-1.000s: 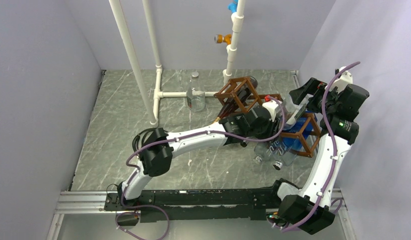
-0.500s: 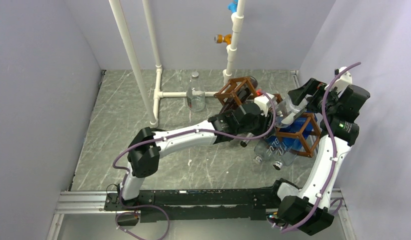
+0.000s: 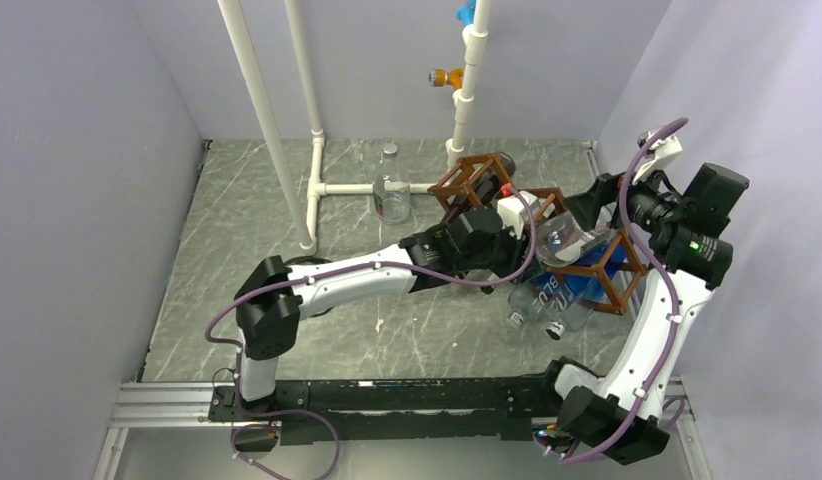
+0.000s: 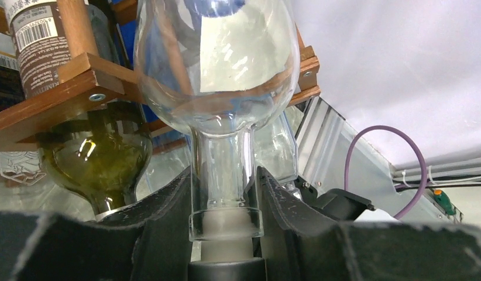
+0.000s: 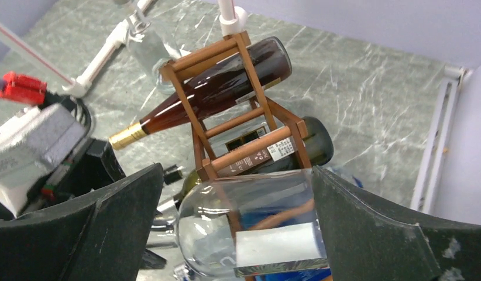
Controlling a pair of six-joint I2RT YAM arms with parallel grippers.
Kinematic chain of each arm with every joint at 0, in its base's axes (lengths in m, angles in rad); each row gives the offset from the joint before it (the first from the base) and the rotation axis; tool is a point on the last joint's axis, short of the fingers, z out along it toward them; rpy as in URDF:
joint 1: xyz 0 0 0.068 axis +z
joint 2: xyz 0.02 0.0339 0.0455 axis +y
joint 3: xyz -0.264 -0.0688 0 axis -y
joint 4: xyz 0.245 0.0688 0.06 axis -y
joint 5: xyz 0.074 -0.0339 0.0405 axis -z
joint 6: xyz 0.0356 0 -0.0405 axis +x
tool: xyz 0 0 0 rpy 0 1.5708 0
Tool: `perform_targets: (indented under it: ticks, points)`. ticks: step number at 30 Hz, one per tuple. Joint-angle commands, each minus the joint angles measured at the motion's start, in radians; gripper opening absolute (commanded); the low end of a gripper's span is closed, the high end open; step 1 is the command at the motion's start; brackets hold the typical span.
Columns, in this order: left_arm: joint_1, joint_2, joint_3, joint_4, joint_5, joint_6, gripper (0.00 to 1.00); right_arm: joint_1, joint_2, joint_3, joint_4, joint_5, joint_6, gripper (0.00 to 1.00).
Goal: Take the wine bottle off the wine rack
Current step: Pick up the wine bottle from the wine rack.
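Left gripper: I see my left gripper pinched on the neck of the clear glass wine bottle, one dark finger on each side, just above the lip.
Right gripper: my right gripper is spread wide. Its two fingers flank the clear bottle's body, and I cannot tell whether either one touches the glass.
Clear wine bottle: it lies tilted at the right end of the wine rack, neck toward my left arm and base toward the right one. Wooden rails show through and behind the glass, so I cannot tell whether it rests in a cell or is lifted out of one.
Wine rack: the reddish-brown wooden lattice stands on the grey marbled table, toward the far right.
Other bottles in the rack: a dark bottle with a gold cap slants through the top cell, and a labelled dark green bottle lies a tier lower.
In front of the rack: a clear plastic bottle with white lettering lies on the table.
Background: white pipes rise from the table to the left of the rack, with a clear glass jar standing beside them.
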Motion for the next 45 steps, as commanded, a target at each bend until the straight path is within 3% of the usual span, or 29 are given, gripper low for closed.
perform_targets:
  ticks: [1,13,17,23,27,30,33,36,40,45]
  points:
    - [0.026,-0.075,-0.03,0.069,0.05,0.015,0.0,-0.002,0.025,0.104,-0.19,-0.091,-0.366,1.0]
    - [0.066,-0.107,-0.097,0.114,0.113,-0.028,0.0,-0.001,0.059,0.141,-0.659,-0.017,-1.262,1.0]
    - [0.072,-0.117,-0.107,0.124,0.119,-0.031,0.0,0.008,0.042,0.118,-0.662,0.016,-1.357,1.0]
    - [0.084,-0.105,-0.102,0.127,0.149,-0.05,0.0,0.033,0.04,0.122,-0.663,0.007,-1.348,1.0]
    - [0.092,-0.11,-0.108,0.126,0.162,-0.041,0.0,0.034,0.045,0.113,-0.572,-0.037,-1.134,1.0]
    - [0.096,-0.121,-0.136,0.16,0.154,-0.037,0.0,0.034,0.017,0.064,-0.272,-0.03,-0.635,1.0]
    - [0.098,-0.117,-0.143,0.173,0.166,-0.028,0.0,0.033,-0.002,0.013,0.007,0.077,-0.148,1.0]
    - [0.098,-0.111,-0.145,0.175,0.166,-0.016,0.0,0.033,0.015,0.009,0.109,0.204,0.147,0.99]
    - [0.098,-0.103,-0.148,0.2,0.181,-0.014,0.0,0.032,0.049,0.042,0.088,0.369,0.33,0.99]
    - [0.097,-0.101,-0.146,0.214,0.191,0.002,0.0,0.031,0.041,0.005,0.111,0.552,0.388,1.0]
